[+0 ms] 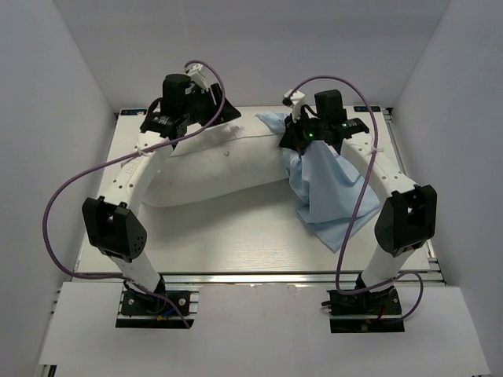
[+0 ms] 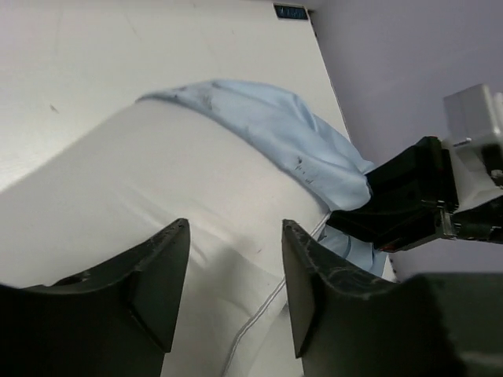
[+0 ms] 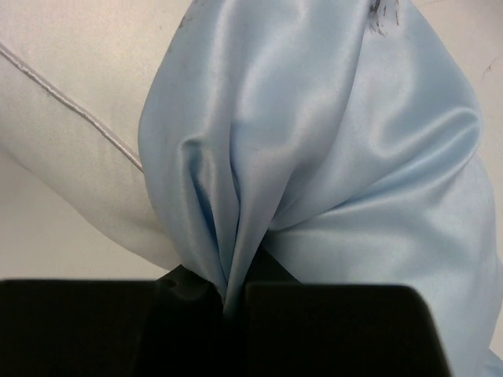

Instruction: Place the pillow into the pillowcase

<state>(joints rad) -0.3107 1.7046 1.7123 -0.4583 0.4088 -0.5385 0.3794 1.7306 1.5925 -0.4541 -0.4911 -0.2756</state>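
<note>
White, soft and probably light, pillow (image 1: 212,169) lying across table (image 1: 236,243), right end draped by thin, slippery-looking blue pillowcase (image 1: 326,196) pinched at a gathered fold by right gripper (image 3: 228,290); left gripper (image 2: 233,236) open over far side of pillow's middle, likely best pinched deep.

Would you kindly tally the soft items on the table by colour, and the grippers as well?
White pillow: 1
Light blue pillowcase: 1
Black grippers: 2 (left gripper, right gripper)
Total: 4
</note>
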